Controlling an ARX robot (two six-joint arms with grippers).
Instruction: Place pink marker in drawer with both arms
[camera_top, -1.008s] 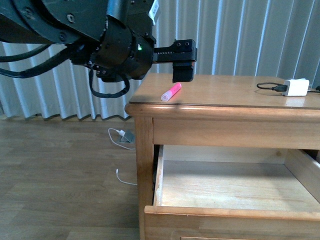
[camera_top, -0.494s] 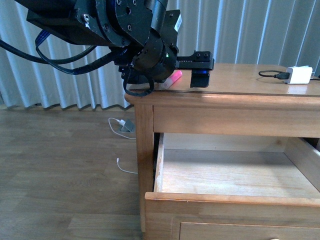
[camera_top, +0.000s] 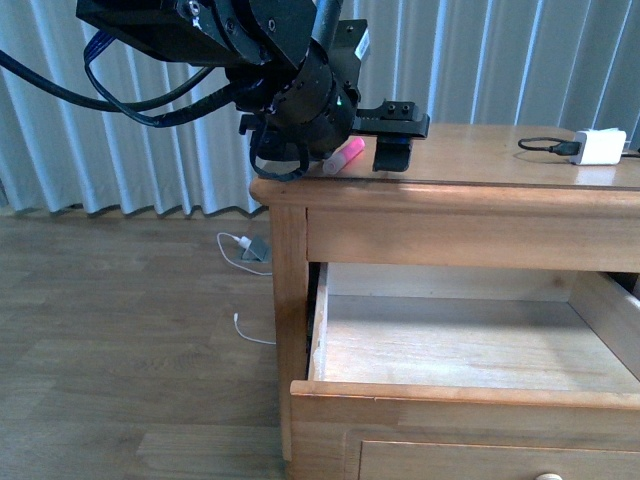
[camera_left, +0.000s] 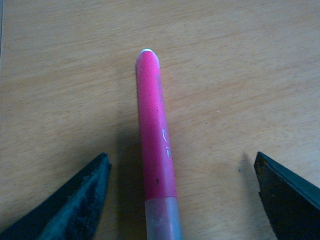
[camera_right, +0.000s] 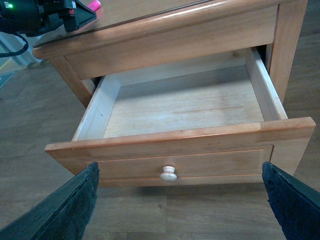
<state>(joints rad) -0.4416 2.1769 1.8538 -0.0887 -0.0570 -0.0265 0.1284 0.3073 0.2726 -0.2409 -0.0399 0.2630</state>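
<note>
Dresser (camera_top: 450, 240) first: its drawer (camera_right: 175, 137) stands open ahead of the right jaws, spread wide and empty. Left arm (camera_top: 300, 90) sits low, jaws parted, marker (camera_left: 156, 135) lying lengthwise between them, untouched. Looks lined up for the pinch.

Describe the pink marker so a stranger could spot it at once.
Find the wooden dresser with its top drawer pulled open. On the dresser's top, near its left front corner, the pink marker lies flat between the open fingers of the left gripper. It is long, slim and the only bright pink thing there; the white charger sits far right.
</note>
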